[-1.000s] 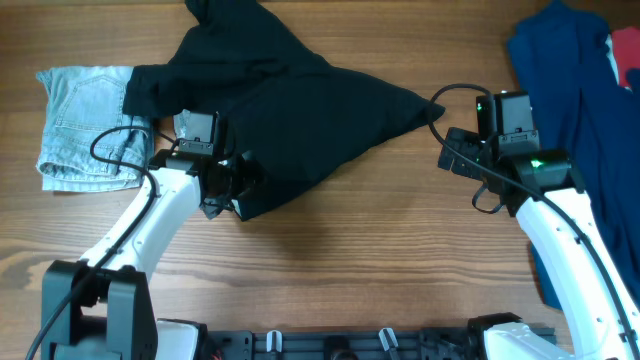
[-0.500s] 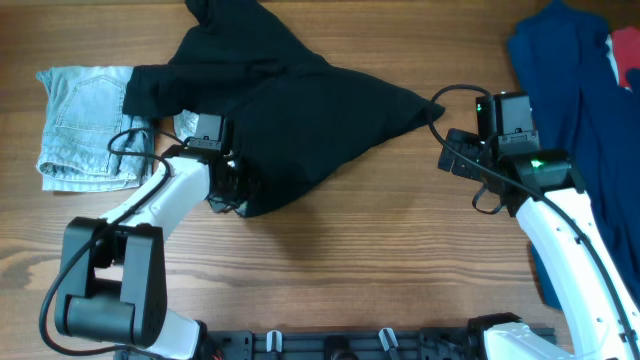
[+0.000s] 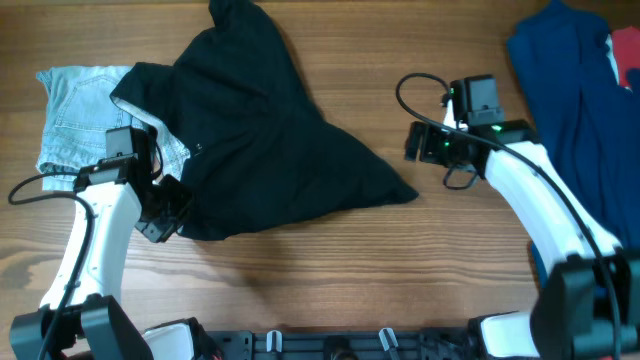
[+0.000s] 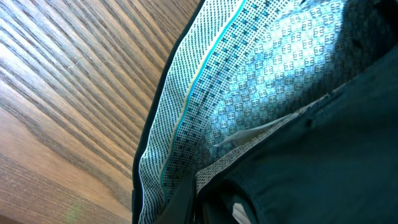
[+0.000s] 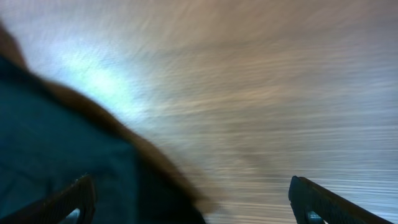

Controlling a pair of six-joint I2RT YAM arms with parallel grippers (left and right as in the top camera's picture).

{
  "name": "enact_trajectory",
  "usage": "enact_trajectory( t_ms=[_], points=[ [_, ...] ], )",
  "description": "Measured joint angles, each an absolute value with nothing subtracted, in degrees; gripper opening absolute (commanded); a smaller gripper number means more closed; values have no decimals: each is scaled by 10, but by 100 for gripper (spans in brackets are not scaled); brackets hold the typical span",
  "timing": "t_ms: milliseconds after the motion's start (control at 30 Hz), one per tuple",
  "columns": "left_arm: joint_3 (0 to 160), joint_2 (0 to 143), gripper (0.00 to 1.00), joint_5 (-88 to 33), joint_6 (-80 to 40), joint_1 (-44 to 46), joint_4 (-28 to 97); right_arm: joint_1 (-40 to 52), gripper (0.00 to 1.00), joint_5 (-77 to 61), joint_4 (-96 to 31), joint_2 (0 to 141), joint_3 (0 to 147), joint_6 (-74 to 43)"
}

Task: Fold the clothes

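the overhead camera looks straight down on the wooden table [image 3: 330, 270] from well above. it takes in the left arm [image 3: 100, 235], the right arm [image 3: 530, 190] and the whole black garment [image 3: 260, 150]. the left wrist camera sits almost against that garment, facing its dotted inner lining [image 4: 249, 81], with a strip of table wood along its left side. the right wrist camera, blurred, faces down past its own fingertips [image 5: 314, 198] at bare wood. it shares the garment's edge, at its lower left, with the overhead view.

Brown wood-grain tbl [image 3: 330, 280], even light
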State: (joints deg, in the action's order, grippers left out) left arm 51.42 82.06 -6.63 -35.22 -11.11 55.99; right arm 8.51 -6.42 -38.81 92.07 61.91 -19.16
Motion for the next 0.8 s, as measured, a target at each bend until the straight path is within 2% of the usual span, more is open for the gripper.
enact_trajectory(
  t_ms=[233,467,633,800],
  points=[
    [514,820,4,-66,-350,-112,556,85,98,-251,-402,993,619,-244],
    [514,820,4,-66,-346,-112,551,85,100,-213,-466,993,619,-95],
    [514,820,4,-66,-345,-112,547,85,99,-234,-511,988,619,-206],
    [514,820,4,-66,-345,-112,547,85,100,-248,-526,988,619,-225]
  ],
)
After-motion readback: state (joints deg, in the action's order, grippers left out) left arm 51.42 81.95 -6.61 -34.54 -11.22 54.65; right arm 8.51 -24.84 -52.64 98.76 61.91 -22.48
